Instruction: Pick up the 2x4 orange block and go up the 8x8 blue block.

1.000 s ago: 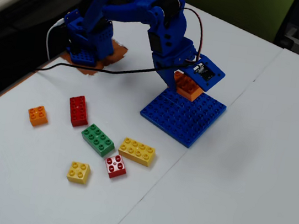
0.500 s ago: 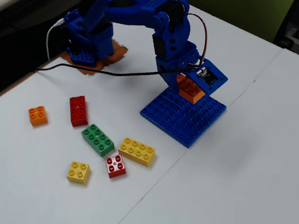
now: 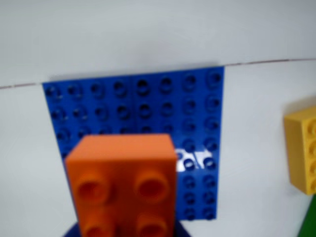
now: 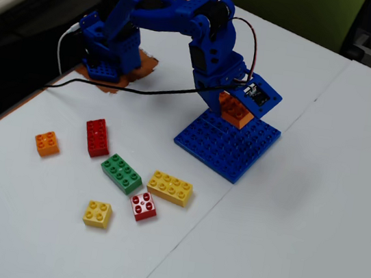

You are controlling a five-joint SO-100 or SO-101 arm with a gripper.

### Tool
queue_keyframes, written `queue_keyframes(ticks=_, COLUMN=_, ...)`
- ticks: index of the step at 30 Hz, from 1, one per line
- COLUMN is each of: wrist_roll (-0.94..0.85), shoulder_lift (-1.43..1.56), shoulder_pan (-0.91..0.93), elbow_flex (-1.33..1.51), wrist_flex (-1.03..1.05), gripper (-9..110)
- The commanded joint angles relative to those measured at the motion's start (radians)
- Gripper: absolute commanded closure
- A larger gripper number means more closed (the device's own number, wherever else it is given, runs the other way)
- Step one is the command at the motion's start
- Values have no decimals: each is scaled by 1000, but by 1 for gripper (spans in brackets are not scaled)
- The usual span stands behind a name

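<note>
Reading the fixed view from the left, the small square orange brick (image 4: 46, 143) lies alone on the white desk (image 4: 299, 217), with the red oblong brick (image 4: 96, 137) just to its right, then the green brick (image 4: 121, 173), the small yellow brick (image 4: 97, 214), the red-and-white brick (image 4: 143, 206) and the yellow oblong brick (image 4: 170, 187), all loose and well apart from the work (none of them is the wanted piece). Further right sits the 8x8 blue block (image 4: 222, 148), flat on the desk. Above its far edge the hand (image 4: 233, 110) is closed on the 2x4 orange block (image 4: 234, 109), which hangs tilted over the plate and, as far as this angle shows, not yet seated on the studs. In the wrist view the orange block (image 3: 123, 185) fills the lower middle, with the blue plate (image 3: 148, 108) spread behind it, so the brick appears lined up over the plate for setting down; the fingers themselves are hidden there. The pick looks done, and lowering remains.
</note>
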Motion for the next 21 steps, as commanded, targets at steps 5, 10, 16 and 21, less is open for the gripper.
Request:
queue_keyframes(ticks=5, wrist_roll=-3, shoulder_lift=14, shoulder_pan=-2, elbow_flex=-18, wrist_flex=8, gripper=101)
queue_keyframes(ticks=10, wrist_roll=-3, shoulder_lift=14, shoulder_pan=0, elbow_flex=-14, wrist_flex=9, gripper=101)
queue_keyframes(ticks=16, wrist_roll=0, shoulder_lift=14, shoulder_pan=2, elbow_flex=-12, wrist_flex=11, gripper=101)
queue_keyframes(ticks=21, wrist_roll=-2, shoulder_lift=14, shoulder_pan=3, elbow_flex=-9, wrist_flex=11, gripper=101)
